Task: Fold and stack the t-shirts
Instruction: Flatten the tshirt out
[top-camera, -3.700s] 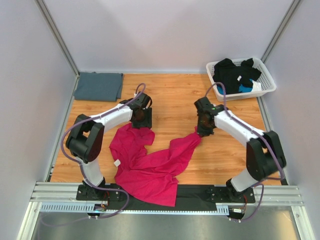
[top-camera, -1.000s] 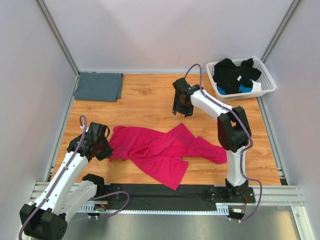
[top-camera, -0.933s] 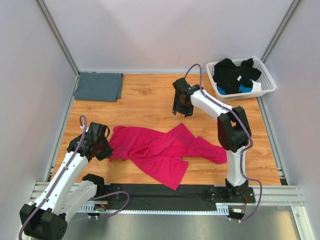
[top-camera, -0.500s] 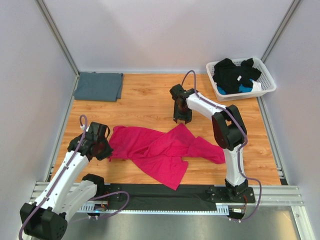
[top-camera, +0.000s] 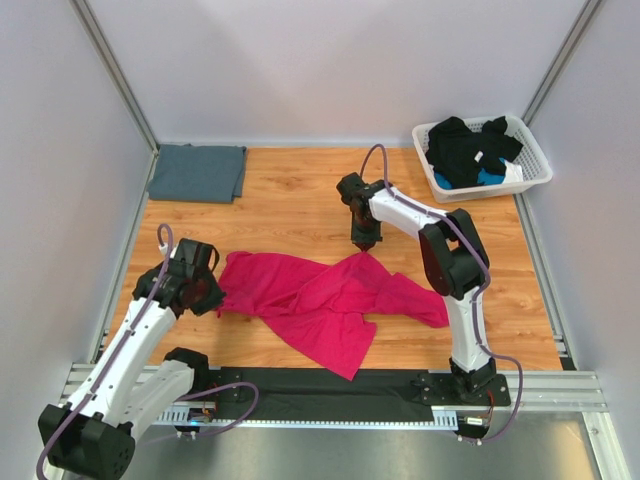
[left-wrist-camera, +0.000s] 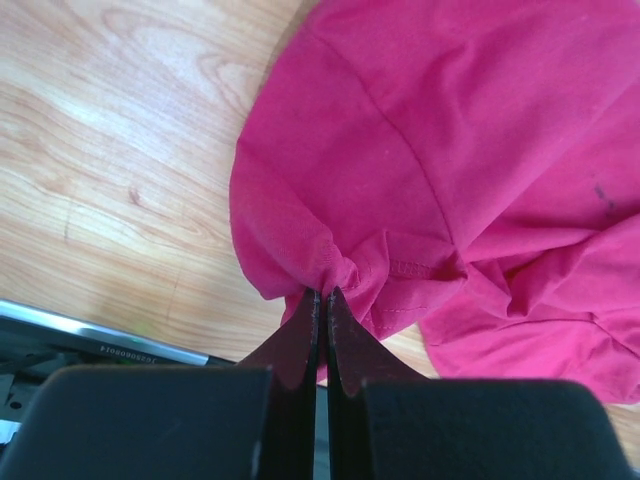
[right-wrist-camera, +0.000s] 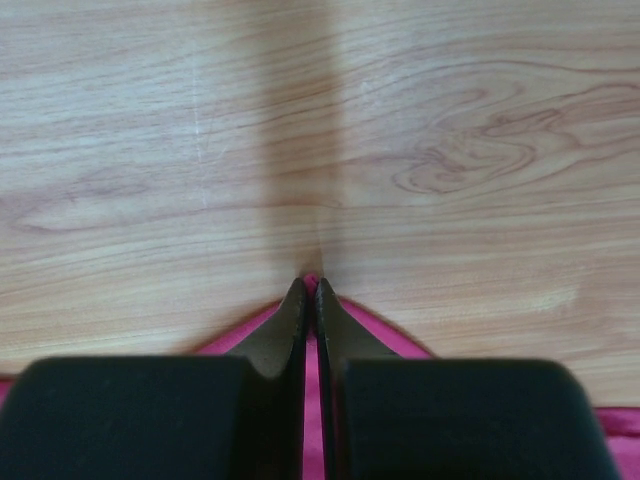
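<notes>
A magenta-pink t-shirt (top-camera: 320, 297) lies crumpled across the middle of the wooden table. My left gripper (top-camera: 217, 297) is shut on its left edge; in the left wrist view the pink cloth (left-wrist-camera: 420, 180) bunches at the closed left gripper (left-wrist-camera: 322, 293). My right gripper (top-camera: 366, 247) is shut on the shirt's far peak, and the right wrist view shows a pink tip (right-wrist-camera: 311, 283) pinched between its fingers (right-wrist-camera: 289, 325). A slate blue-grey t-shirt (top-camera: 198, 172), folded flat, rests at the far left corner.
A white lattice basket (top-camera: 533, 158) at the far right corner holds dark and blue clothes. White walls close in the table on three sides. A black strip and metal rail (top-camera: 330, 384) run along the near edge by the arm bases.
The right arm came down from above the far table to the shirt's far peak and its jaws shut on the cloth. The left gripper closed on the shirt's left edge and moved up and to the left.
</notes>
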